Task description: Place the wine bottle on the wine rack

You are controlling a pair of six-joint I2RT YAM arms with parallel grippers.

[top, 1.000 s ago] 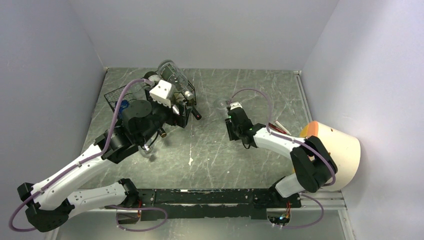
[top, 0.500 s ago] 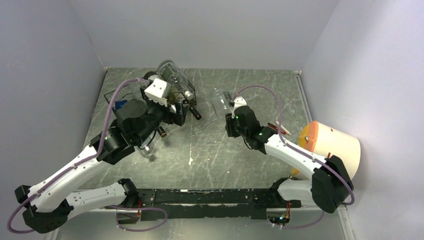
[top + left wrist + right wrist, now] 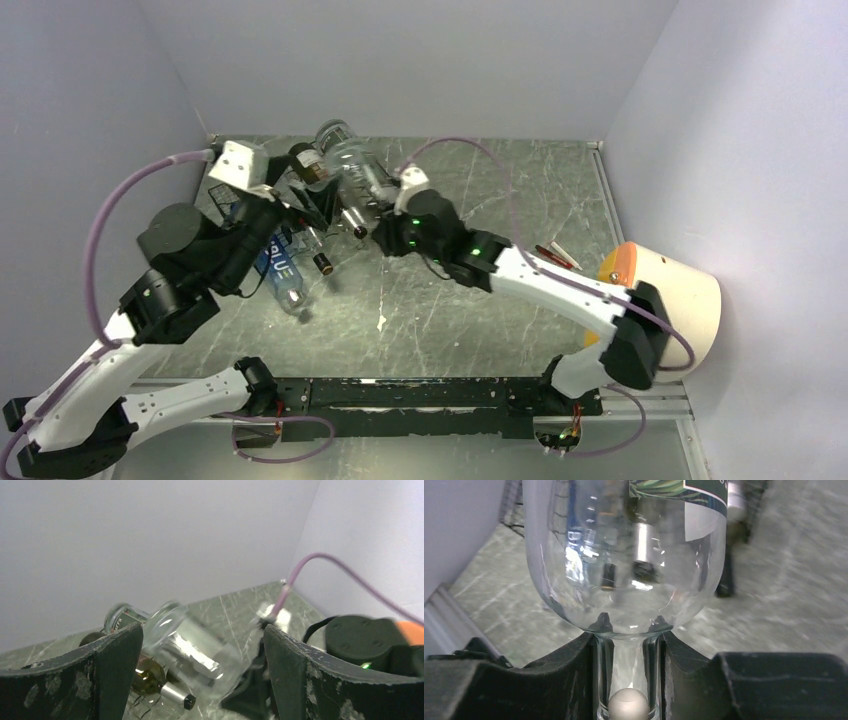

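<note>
While right gripper [image 3: 626, 647] is clenching bottle [image 3: 350, 168] by neck, bottle is sitting over right end of rack [image 3: 315, 205], long axis running diagonally, base pointing far-left, neck pointing near-right. Meanwhile left gripper [image 3: 202, 635] is hanging released, nothing between jaws.

The clear labelled wine bottle [image 3: 352, 165] hangs tilted over the black wire wine rack [image 3: 305, 200], far left.

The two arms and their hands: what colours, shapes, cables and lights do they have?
Both the left arm and the right arm have white links with black round joints. A purple cable loops along each one. Green lights glow on the right arm. The left hand and the right hand have black fingers, scuffed on the left.
</note>
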